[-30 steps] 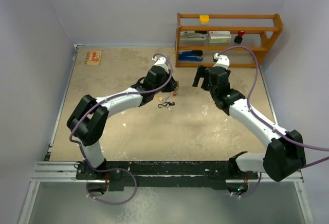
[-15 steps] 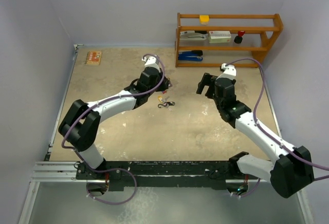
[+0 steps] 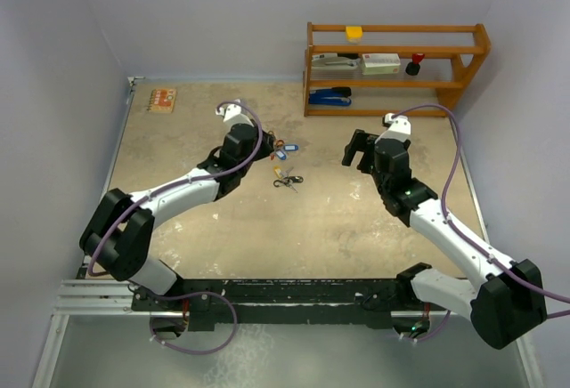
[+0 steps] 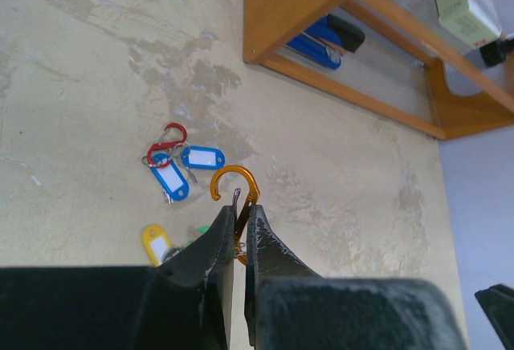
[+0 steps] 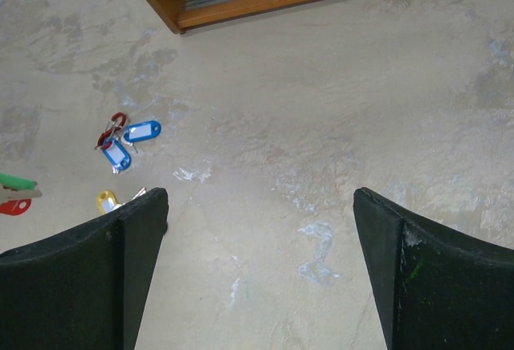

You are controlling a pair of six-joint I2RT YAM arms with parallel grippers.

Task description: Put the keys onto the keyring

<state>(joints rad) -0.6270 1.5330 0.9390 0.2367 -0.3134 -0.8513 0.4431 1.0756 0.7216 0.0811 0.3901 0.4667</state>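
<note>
My left gripper is shut on an orange carabiner keyring, whose hooked end sticks out past the fingertips above the table. Just beyond it lie two keys with blue tags, hooked on a small red carabiner. A yellow-tagged key and a bit of green tag lie beside the left finger. From above, the blue tags lie right of the left gripper, with more keys nearer. My right gripper is open and empty over bare table, right of the blue tags.
A wooden shelf stands at the back right with a blue stapler on its lowest level and small boxes above. A small orange-brown item lies at the back left. Green and red tags show at the right wrist view's left edge.
My left arm has drawn back to the left with the orange keyring still held, uncovering the blue-tagged keys. My right arm has moved back only slightly, jaws wide.
</note>
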